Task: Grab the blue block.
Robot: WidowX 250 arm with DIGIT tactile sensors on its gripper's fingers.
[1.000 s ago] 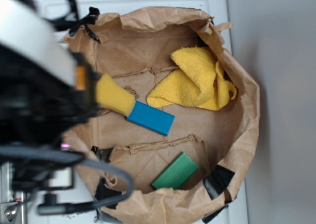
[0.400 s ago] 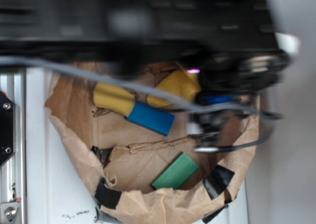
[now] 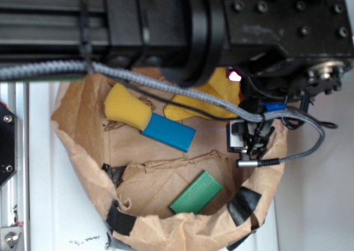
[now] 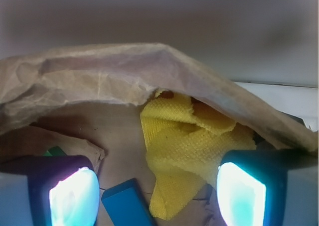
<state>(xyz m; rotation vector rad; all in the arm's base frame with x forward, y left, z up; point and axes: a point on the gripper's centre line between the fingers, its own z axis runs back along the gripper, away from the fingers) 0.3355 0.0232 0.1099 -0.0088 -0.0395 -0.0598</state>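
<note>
A flat, bright blue block [image 3: 168,132] with smooth faces lies at the centre of the exterior frame, inside a crumpled brown paper bag [image 3: 166,229], one end touching a yellow sponge [image 3: 127,107] at upper left. A green block [image 3: 196,193] rests lower in the frame, well apart. The black arm [image 3: 166,24] fills the top. In the wrist view the gripper [image 4: 157,196] stands wide open and empty, the block's corner [image 4: 125,203] at bottom centre beside a yellow cloth [image 4: 189,151]
</note>
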